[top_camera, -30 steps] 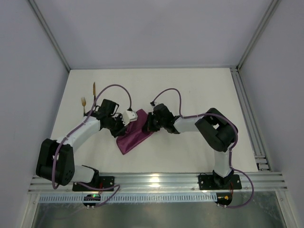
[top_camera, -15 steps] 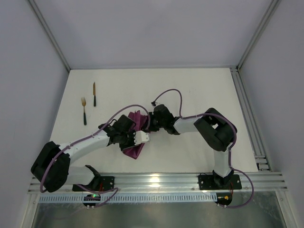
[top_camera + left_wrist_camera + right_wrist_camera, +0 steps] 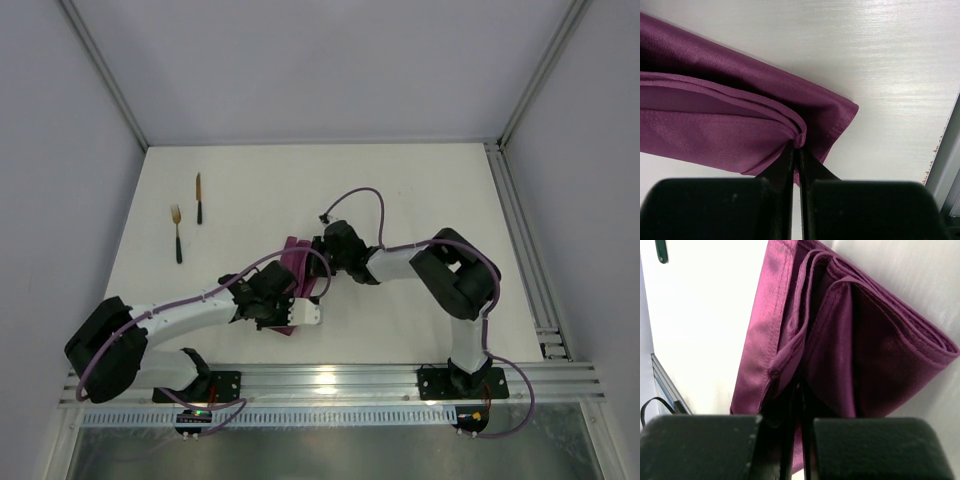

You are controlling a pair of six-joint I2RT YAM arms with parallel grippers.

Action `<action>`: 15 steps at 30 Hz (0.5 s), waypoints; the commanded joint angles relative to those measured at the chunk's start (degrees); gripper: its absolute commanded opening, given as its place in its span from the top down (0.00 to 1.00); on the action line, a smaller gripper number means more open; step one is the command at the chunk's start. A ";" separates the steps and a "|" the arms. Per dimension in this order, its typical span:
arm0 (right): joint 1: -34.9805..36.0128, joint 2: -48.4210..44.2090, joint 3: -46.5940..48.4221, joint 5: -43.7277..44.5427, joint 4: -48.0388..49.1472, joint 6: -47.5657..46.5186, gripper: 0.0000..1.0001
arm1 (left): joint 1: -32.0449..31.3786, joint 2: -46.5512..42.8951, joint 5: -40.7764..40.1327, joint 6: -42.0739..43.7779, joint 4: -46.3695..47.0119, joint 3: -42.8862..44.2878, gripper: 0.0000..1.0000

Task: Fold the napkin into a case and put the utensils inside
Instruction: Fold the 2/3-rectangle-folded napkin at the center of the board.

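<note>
From where I stood, the magenta-purple napkin (image 3: 300,262) lay bunched in several folded layers near the middle of the white surface (image 3: 420,190), stretched in a narrow band between the two arms. The left fingers (image 3: 790,160) were pressed together on the cloth, pinching the rounded edge of a fold just beside one corner, at the end of the napkin nearest the aluminium rail (image 3: 946,165) along the front. The right fingers (image 3: 791,405) were likewise nearly closed and nipped a thin hemmed layer at the far end, with thicker folds stacked beside them on their right. Under the left wrist the lowest layer lay flat on the surface while the upper layers curled over it. The small gold fork (image 3: 177,235) and the gold knife (image 3: 198,199), both with dark handles, lay well apart from the cloth near the left rear of the surface, roughly parallel and close together, the knife a little farther back.
</note>
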 commanded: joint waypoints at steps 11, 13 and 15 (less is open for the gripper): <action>-5.82 -18.07 -7.20 3.38 -10.35 -7.89 0.62 | -0.99 1.08 -4.11 0.60 2.66 -2.23 0.99; -5.82 -19.39 -4.57 4.18 -13.86 -10.87 0.57 | -1.34 0.99 -5.43 0.78 2.66 -2.32 0.98; -5.74 -19.48 -1.41 5.67 -15.80 -12.46 0.54 | -2.05 1.26 -6.40 0.86 2.66 -2.15 0.98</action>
